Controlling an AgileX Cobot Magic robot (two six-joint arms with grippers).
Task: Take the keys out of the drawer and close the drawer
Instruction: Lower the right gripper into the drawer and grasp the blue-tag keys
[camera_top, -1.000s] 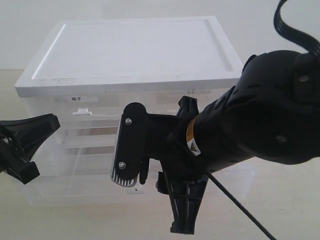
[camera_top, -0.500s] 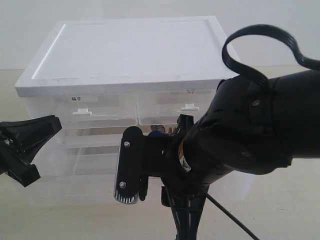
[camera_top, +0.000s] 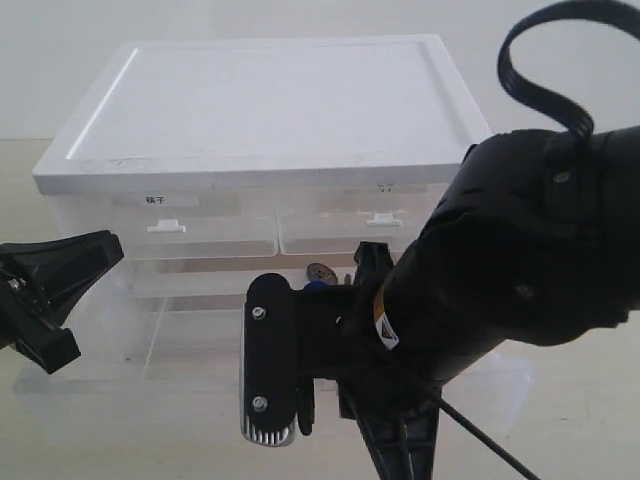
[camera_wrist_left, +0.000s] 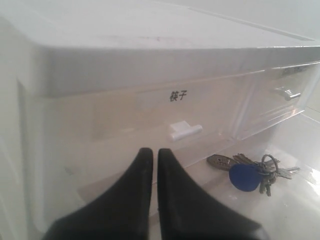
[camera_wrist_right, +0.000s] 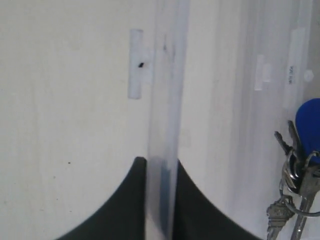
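Silver keys (camera_wrist_left: 255, 172) lie in the drawer (camera_wrist_right: 167, 100), which stands open toward the bench edge nearest the arms. Right gripper (camera_wrist_right: 160, 165) pinches its front wall; left gripper (camera_wrist_left: 155, 155) hovers beside, jaws nearly together, empty. Opening looks done; next the right must spread and reach in.

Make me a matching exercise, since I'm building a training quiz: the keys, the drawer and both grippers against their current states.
1. keys
2. drawer
3. left gripper
4. right gripper

A. shut on the drawer's front wall
B. standing open
C. shut, holding nothing
D. lying inside the drawer

Pairs: 1-D, 2-B, 3-C, 4-A.
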